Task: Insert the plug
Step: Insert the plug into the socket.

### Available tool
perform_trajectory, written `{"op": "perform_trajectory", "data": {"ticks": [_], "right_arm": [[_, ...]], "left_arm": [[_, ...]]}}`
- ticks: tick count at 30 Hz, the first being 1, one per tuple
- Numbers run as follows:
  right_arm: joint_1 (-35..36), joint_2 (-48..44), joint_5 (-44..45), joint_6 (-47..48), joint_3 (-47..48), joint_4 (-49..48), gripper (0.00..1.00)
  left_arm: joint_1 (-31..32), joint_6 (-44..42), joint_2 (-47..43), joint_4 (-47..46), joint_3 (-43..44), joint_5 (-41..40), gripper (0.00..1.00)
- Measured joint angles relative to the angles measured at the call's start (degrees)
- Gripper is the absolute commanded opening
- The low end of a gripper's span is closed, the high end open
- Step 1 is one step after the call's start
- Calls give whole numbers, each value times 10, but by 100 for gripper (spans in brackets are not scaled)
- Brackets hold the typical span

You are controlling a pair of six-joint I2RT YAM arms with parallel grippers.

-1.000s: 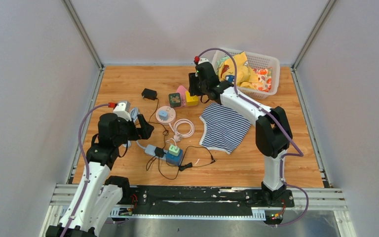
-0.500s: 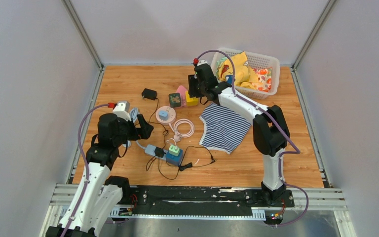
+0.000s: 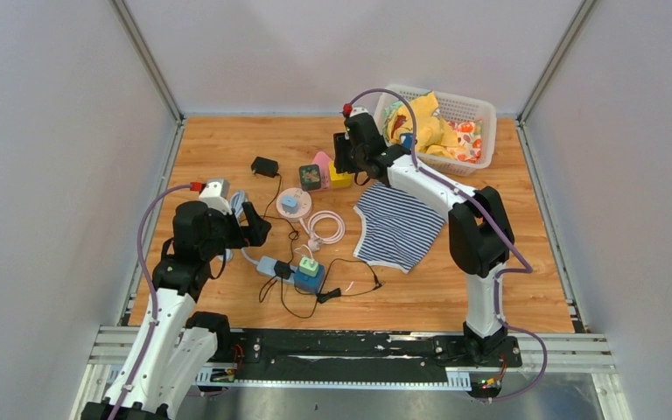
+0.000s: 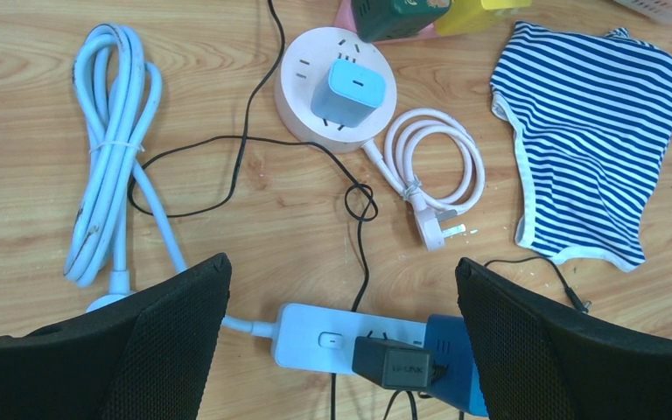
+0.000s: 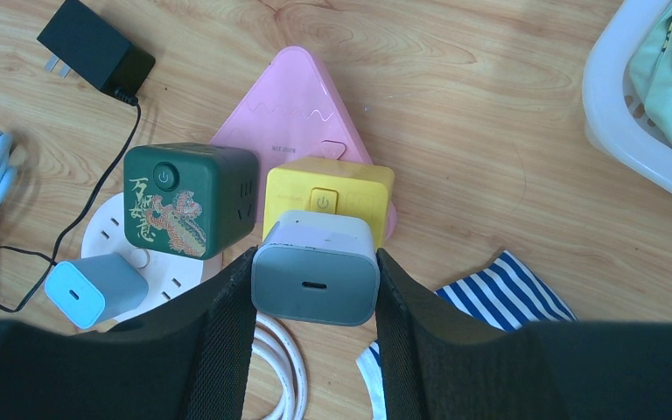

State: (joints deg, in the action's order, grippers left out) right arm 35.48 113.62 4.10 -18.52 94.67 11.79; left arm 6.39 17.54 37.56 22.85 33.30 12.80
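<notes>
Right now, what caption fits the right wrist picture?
Right gripper holds a grey charger near the yellow socket cube.

Right gripper (image 5: 315, 282) clamping grey charger (image 5: 315, 278), overlapping yellow socket cube (image 5: 331, 194), green cube (image 5: 191, 199) beside

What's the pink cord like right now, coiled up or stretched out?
Coiled up: the pink cord lies in tied loops beside the round pink socket, its plug lying loose.
</notes>
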Motion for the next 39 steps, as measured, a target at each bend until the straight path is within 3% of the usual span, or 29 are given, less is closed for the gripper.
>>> {"op": "perform_trajectory", "data": {"ticks": [39], "right_arm": [[12,22,6,36,34,32,0]], "left_arm": [[0,0,-3,0,0,-5,100]]}}
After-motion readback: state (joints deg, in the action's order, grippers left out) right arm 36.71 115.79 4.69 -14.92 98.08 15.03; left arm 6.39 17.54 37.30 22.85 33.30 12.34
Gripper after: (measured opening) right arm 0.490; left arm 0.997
